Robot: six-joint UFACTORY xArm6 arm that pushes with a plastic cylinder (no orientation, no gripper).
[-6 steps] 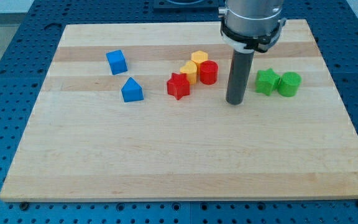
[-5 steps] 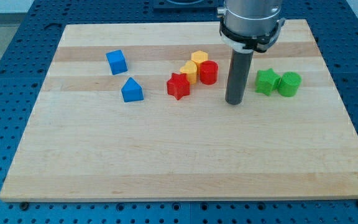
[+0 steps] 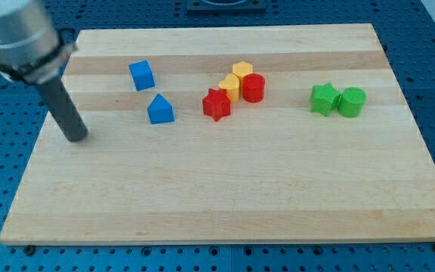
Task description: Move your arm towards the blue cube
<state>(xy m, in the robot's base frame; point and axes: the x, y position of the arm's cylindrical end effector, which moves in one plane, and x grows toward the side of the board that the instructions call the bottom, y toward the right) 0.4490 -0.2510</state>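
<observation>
**Tip at left edge, blue cube up and to the right**

No pincer on this rig, so nothing to call open or closed, just the dark rod. My tip (image 3: 75, 137) sits on the table (image 3: 217, 211) near the view's left edge. The blue cube (image 3: 142, 75) lies toward the view's top-right of the tip, apart from it, w/ bare wood between.

The blue house-shaped block (image 3: 160, 109) sits just below the cube and slightly to the right, near it but not touching. It's also right of the tip, a bit higher in the view.

How to do it well, as I judge it:
- Head diagonally up and right, aiming at the cube's lower-left side.
- Keep the line left of the house-shaped block; drifting right risks nudging it.
- Slow near the cube. Task asks approach only, so stop just beside it rather than shoving it toward the table's top edge.

The rest is well out of the way: red star (image 3: 216, 104), two yellow blocks (image 3: 235, 80) (shapes unclear) and red cylinder (image 3: 253, 88) clustered mid-table; green star (image 3: 323, 99) and green cylinder (image 3: 350, 101) touching at the right. None on the path.
</observation>
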